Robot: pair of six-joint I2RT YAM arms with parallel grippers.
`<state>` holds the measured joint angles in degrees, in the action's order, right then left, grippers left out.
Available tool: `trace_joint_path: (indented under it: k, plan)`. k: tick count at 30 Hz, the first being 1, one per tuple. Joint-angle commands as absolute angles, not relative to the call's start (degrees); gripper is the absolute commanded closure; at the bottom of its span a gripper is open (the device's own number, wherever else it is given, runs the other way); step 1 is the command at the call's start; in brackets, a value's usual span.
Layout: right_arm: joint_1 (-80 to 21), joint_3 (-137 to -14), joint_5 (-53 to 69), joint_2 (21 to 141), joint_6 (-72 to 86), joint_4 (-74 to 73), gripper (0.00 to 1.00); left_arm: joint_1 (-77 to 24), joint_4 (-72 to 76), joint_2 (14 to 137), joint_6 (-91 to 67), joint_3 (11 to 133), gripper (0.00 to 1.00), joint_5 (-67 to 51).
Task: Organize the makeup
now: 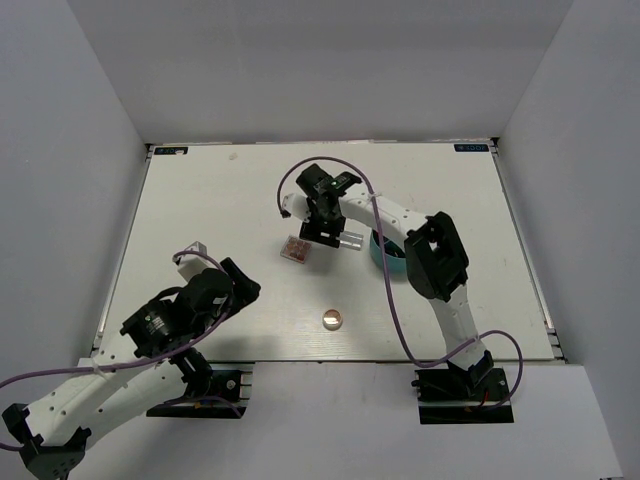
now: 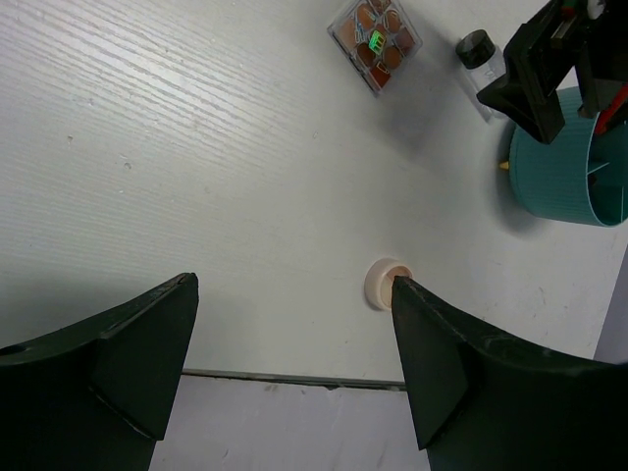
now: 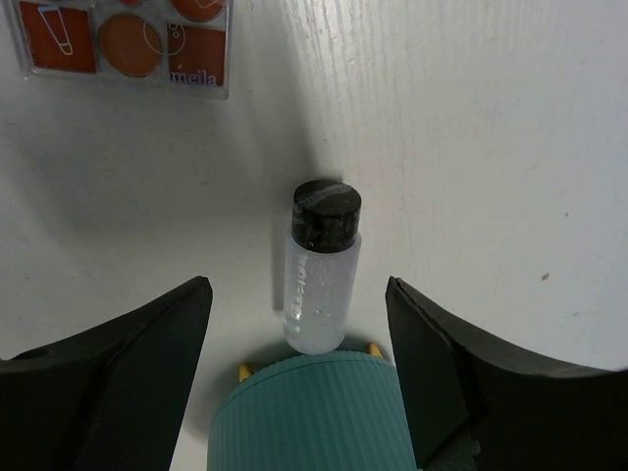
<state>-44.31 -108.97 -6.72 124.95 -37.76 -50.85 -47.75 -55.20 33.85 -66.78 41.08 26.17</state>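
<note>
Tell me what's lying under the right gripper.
A black-capped bottle lies on the table under the open right gripper. Its bottom end is right up against the teal container.

This is a robotics lab test cell. A white table [image 1: 200, 200] is boxed in by plain white walls [image 1: 330, 70] on three sides. A left arm [image 1: 110, 385] and a right arm [image 1: 455, 310] are bolted at its near edge, with purple cables [image 1: 392, 310] looping along them.

Diffuse overhead light is keeping the bench [image 1: 200, 220] bright; a soft shadow is pooling left of the bottle [image 3: 321, 294] (wrist views are softening near the lens).
</note>
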Motion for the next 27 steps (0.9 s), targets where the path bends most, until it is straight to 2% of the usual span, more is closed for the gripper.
trace_joint_path:
  k: [1,6,12,15,16,19,23,25,27]
  plan:
    - [-43.86,-108.55,-7.46,126.65,-38.67,-52.56,0.23,-47.72,-54.93,33.84,-67.24,41.13,0.11,26.02]
    - [-43.86,-107.93,-8.7,128.41,-39.29,-51.33,0.23,-47.72,-55.28,33.31,-67.67,41.04,0.11,25.75]
    - [-43.42,-107.93,-8.44,129.29,-39.81,-51.24,0.31,-47.72,-55.99,32.96,-68.2,41.04,0.11,25.66]
    - [-43.24,-108.02,-7.82,129.37,-39.99,-51.24,0.4,-47.72,-55.9,32.96,-68.29,41.04,0.11,25.66]
    - [-43.42,-108.02,-7.65,129.37,-40.08,-51.33,0.47,-47.72,-55.81,32.96,-68.29,41.04,0.11,25.66]
    - [-43.16,-107.67,-7.03,129.38,-40.78,-51.76,0.62,-47.72,-55.72,33.13,-68.29,41.13,0.11,25.58]
    - [-42.63,-107.49,-5.1,129.2,-41.22,-52.99,0.74,-47.72,-55.63,33.49,-68.29,41.31,0.11,25.58]
    - [-42.1,-108.89,-1.33,128.24,-41.13,-54.39,0.79,-47.72,-55.63,33.57,-68.2,41.4,0.11,25.58]
    - [-41.4,-112.49,7.61,126.57,-40.61,-56.15,0.82,-47.72,-55.46,33.75,-68.2,41.48,0.11,25.66]
